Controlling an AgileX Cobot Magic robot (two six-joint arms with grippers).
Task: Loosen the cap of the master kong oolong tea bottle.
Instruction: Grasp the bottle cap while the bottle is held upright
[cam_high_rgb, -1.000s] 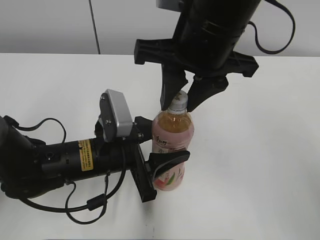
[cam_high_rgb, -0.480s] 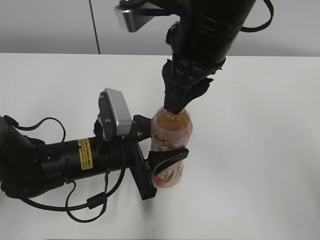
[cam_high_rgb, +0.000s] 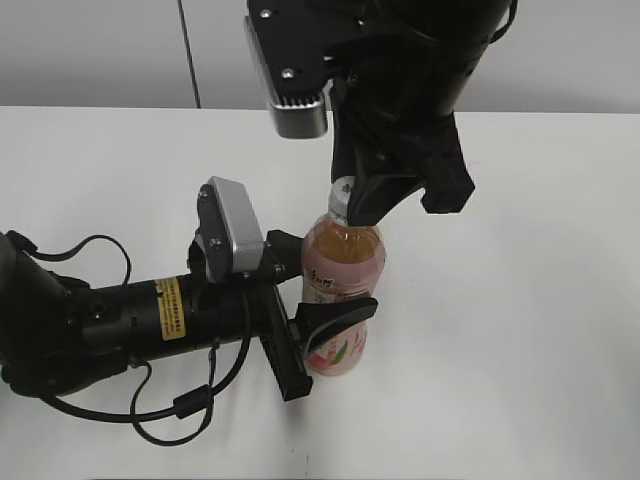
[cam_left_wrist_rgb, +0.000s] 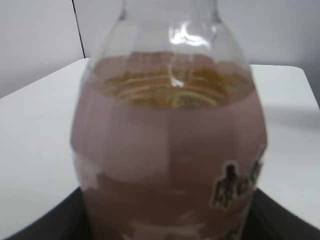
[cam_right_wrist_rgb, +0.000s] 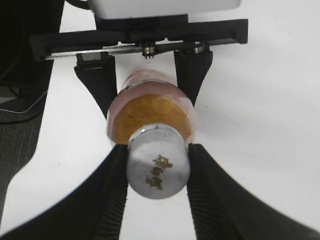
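Observation:
The master kong oolong tea bottle (cam_high_rgb: 345, 262) stands upright on the white table, with amber tea and a pink label. My left gripper (cam_high_rgb: 318, 292) comes in from the left and is shut on the bottle's body; the bottle (cam_left_wrist_rgb: 170, 150) fills the left wrist view. My right gripper (cam_high_rgb: 357, 203) comes down from above and is shut on the white cap (cam_high_rgb: 342, 190). In the right wrist view both black fingers (cam_right_wrist_rgb: 158, 172) press the sides of the cap (cam_right_wrist_rgb: 159, 169), whose dark logo faces up. Below it show the bottle's shoulder (cam_right_wrist_rgb: 150, 110) and the left gripper's fingers (cam_right_wrist_rgb: 145, 75).
The white table (cam_high_rgb: 520, 300) stretches to the right and front. The left arm's black body and cables (cam_high_rgb: 120, 330) lie across the table's left. A grey wall (cam_high_rgb: 100, 50) stands behind the table's far edge.
My right gripper was open astride the cap, then closed on it and turned about its upright axis; its wrist camera now points left. The left gripper kept hold of the bottle.

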